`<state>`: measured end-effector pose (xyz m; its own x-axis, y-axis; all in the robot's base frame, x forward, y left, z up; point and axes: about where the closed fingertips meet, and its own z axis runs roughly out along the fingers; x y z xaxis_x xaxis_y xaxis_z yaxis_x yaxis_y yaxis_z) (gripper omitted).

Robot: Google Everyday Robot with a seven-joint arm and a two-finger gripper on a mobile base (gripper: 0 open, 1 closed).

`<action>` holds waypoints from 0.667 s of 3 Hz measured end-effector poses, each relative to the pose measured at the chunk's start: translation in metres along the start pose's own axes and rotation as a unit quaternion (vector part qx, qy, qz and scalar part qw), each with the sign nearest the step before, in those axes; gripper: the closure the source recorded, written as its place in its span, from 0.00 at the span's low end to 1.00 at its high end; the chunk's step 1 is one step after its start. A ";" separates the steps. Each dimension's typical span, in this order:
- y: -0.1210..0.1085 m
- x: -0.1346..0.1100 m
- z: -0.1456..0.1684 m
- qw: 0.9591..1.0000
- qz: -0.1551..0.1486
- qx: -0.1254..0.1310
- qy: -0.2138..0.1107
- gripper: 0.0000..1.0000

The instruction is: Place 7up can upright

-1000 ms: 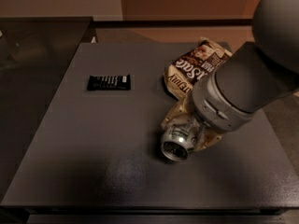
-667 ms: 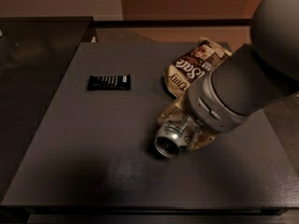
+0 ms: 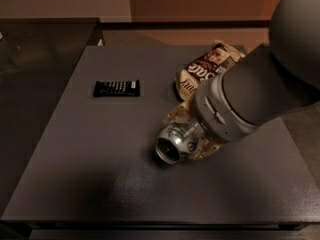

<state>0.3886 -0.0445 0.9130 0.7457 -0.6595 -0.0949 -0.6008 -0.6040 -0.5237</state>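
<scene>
Between its two cream-coloured fingers (image 3: 176, 115), the gripper (image 3: 184, 138) is clamped on the 7up can (image 3: 172, 145), one finger lying along the can's upper side and the other pressed under its lower right side. The can is not upright: it is tipped well over, with one round end turned down and to the left toward the camera, showing as a dark circle ringed by a bright silver rim. Its side is silvery white with patches of green print, partly covered by the fingers. A dark shadow sits on the table (image 3: 100, 184) directly under that end; whether the can touches the surface cannot be told. Behind the gripper, up and to the right, the thick grey arm (image 3: 250, 99) runs out of view at the right edge. Just beyond the gripper, past the upper finger, lies a brown-and-cream snack bag (image 3: 200, 69), its lower part hidden by the arm. Well off to the gripper's left and a little farther back, a flat black wrapped bar (image 3: 116, 88) lies alone on the dark table.
</scene>
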 end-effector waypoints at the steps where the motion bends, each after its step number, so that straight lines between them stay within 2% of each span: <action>1: 0.000 0.000 0.000 1.000 0.000 0.000 0.000 1.00; 2: -0.006 0.006 -0.006 0.999 0.032 0.020 -0.018 1.00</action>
<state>0.3944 -0.0477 0.9208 0.7165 -0.6790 -0.1597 -0.6361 -0.5420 -0.5492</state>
